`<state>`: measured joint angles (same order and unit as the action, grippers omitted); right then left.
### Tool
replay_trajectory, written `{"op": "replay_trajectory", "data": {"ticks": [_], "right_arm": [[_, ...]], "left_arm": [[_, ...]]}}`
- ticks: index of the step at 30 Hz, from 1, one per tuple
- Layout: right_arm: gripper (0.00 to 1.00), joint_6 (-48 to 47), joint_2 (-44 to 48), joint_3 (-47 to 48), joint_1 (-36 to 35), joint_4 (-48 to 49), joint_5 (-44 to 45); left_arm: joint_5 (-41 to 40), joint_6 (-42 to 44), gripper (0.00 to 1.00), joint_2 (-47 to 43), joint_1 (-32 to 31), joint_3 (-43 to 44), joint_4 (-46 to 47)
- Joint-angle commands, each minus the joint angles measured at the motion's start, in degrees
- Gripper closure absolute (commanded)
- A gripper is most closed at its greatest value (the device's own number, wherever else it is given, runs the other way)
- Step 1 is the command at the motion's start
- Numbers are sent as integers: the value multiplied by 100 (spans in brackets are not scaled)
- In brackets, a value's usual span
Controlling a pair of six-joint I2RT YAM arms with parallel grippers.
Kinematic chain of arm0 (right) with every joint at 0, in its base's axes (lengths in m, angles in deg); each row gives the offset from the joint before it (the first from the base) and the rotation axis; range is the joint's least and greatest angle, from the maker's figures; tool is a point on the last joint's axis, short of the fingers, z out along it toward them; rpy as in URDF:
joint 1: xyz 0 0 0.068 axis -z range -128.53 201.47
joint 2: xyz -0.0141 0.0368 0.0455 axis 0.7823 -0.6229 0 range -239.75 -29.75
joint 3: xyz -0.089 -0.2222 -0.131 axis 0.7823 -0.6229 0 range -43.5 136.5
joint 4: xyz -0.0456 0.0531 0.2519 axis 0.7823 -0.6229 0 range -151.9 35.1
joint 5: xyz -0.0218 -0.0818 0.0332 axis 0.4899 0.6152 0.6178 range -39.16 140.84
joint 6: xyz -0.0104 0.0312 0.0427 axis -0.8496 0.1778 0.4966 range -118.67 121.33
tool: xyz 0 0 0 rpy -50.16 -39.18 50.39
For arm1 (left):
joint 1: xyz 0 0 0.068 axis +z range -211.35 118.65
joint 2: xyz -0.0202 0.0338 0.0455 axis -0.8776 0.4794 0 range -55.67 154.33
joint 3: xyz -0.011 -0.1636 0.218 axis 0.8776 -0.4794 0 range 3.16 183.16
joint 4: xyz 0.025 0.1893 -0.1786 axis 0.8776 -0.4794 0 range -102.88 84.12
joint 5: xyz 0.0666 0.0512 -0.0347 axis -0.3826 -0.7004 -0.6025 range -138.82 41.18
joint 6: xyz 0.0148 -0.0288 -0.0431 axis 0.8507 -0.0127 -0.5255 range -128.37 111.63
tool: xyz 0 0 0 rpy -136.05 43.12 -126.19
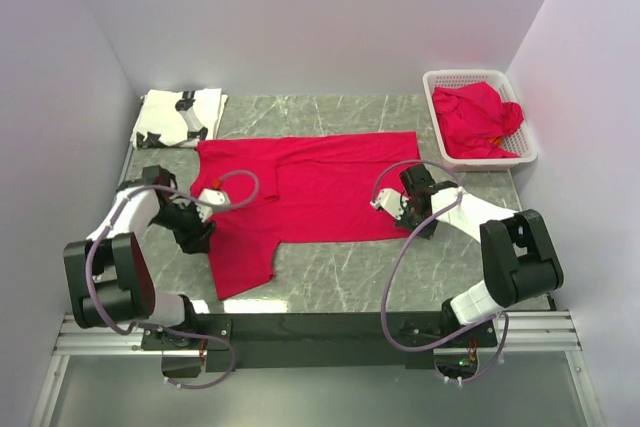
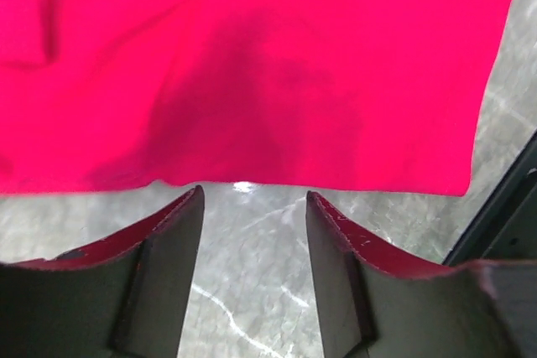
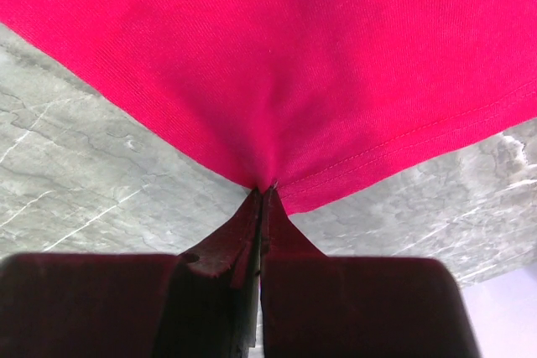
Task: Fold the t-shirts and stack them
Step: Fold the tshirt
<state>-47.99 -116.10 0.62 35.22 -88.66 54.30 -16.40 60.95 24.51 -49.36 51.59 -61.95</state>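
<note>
A red t-shirt lies spread on the grey marble table, one sleeve reaching toward the front. My left gripper is open at the shirt's left edge; in the left wrist view the red edge lies just ahead of the tips, bare table between the jaws. My right gripper is shut on the shirt's right hem; the right wrist view shows the cloth pinched into a point at its tips. A folded white t-shirt with black print lies at the back left. More red t-shirts fill the basket.
A white lattice basket stands at the back right against the wall. Walls close in the left, back and right sides. A black rail with the arm bases runs along the table's front edge.
</note>
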Motion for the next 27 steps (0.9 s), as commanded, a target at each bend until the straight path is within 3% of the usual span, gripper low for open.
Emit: {"op": "replay_trajectory", "data": {"ticks": [1,8,13,17,20,23,27], "right_arm": [[100,54,-154,114,17,-87,-162],[100,72,-225,211,25,-140,-162],[100,107,-278,290,43,-219,-188],[100,133,-251,325,52,-289,-232],[100,133,-207,352,61,-359,-241],[100,107,-50,308,61,-456,-206],[100,133,424,255,61,-755,-302]], "left_arm": [[-324,214,41,-292,-336,-298,640],[-649,3,38,-170,-856,-658,1581],[-982,292,45,23,-1041,-913,1696],[-1264,626,59,129,-1041,-1089,1582],[-1300,688,79,24,-1041,-1204,1512],[-1230,723,91,-222,-1014,-1151,1179],[-1037,767,99,-731,-892,-1028,616]]}}
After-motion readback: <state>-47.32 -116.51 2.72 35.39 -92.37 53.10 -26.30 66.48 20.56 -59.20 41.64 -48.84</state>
